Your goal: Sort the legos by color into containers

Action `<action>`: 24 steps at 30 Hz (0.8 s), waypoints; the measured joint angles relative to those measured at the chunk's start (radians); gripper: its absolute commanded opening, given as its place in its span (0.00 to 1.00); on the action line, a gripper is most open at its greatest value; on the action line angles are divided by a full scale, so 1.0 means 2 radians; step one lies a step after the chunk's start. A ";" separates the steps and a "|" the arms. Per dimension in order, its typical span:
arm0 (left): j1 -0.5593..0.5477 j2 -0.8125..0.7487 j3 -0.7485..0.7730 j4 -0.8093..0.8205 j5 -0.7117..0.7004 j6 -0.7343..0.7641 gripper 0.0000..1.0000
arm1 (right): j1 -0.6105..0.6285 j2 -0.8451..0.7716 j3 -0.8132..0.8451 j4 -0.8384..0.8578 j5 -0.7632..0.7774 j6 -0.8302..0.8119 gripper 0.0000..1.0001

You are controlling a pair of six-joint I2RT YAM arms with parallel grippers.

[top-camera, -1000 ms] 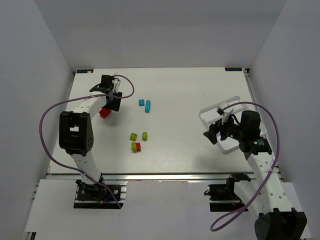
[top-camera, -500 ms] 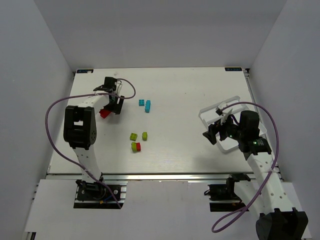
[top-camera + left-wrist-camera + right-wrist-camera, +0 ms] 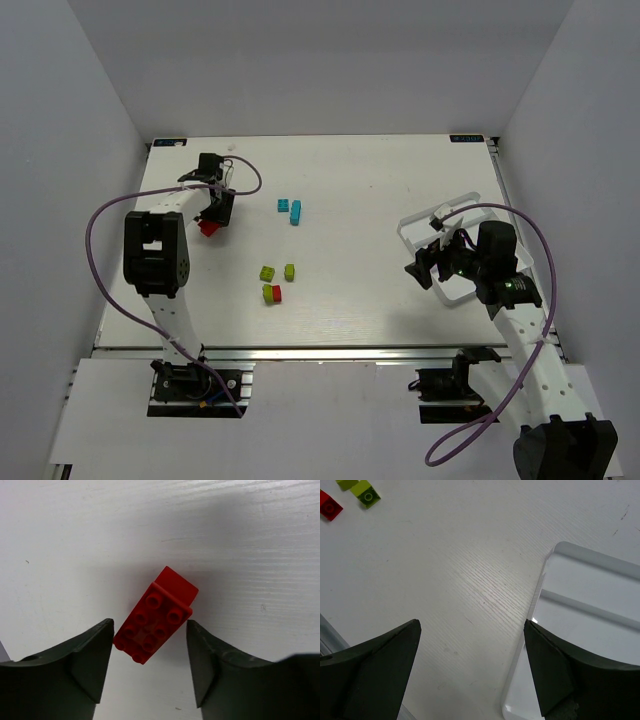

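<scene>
A red lego (image 3: 155, 622) lies slantwise on the table at the far left, and my left gripper (image 3: 213, 207) is closing on it, a fingertip on either side. Two cyan legos (image 3: 291, 209) sit to its right. Near the middle lie two lime legos (image 3: 267, 272) and a lime and red pair (image 3: 271, 293). The white tray of containers (image 3: 430, 210) stands at the right. My right gripper (image 3: 428, 268) hangs open over its left rim (image 3: 540, 605), with nothing between the fingers.
In the right wrist view a lime lego (image 3: 366, 495) and a red one (image 3: 330, 507) show at the top left corner. The tray compartments that show hold nothing. White walls enclose the table on three sides.
My left gripper shifted a little right, then came back left and closed in on the red lego. The right arm has not moved.
</scene>
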 measured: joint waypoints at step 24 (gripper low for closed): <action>0.001 -0.071 -0.004 0.020 0.256 -0.054 0.00 | 0.028 0.064 0.005 -0.023 -0.093 -0.020 0.89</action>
